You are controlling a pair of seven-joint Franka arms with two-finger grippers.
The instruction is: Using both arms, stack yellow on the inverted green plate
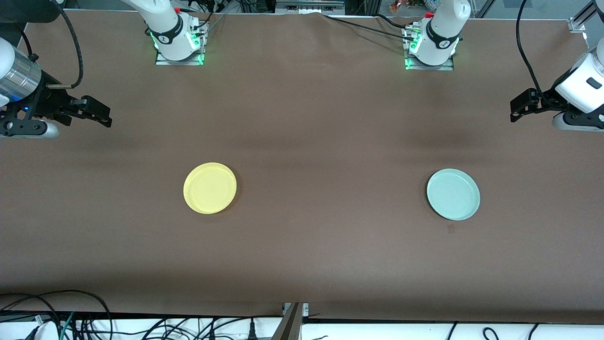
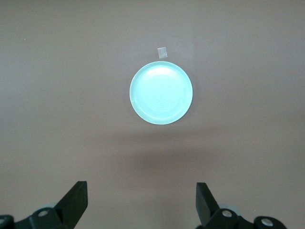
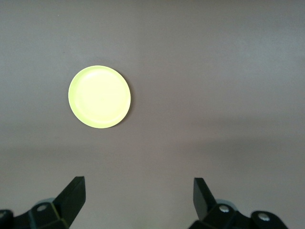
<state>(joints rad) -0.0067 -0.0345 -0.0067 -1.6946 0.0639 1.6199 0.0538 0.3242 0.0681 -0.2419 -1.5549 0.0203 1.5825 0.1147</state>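
The yellow plate point(image 1: 210, 188) lies flat on the brown table toward the right arm's end, and shows in the right wrist view point(image 3: 99, 97). The pale green plate point(image 1: 453, 194) lies flat toward the left arm's end, hollow side down as far as I can see, and shows in the left wrist view point(image 2: 161, 93). My right gripper point(image 1: 104, 120) hangs open and empty above the table's end, away from the yellow plate; in its wrist view point(image 3: 138, 187) the jaws stand wide apart. My left gripper point(image 1: 515, 113) hangs open and empty above the other end point(image 2: 141, 190).
A small square mark point(image 1: 450, 229) lies on the table just nearer the front camera than the green plate point(image 2: 162, 52). The arm bases point(image 1: 178, 45) point(image 1: 432, 49) stand at the table's back edge. Cables point(image 1: 71, 316) lie below the front edge.
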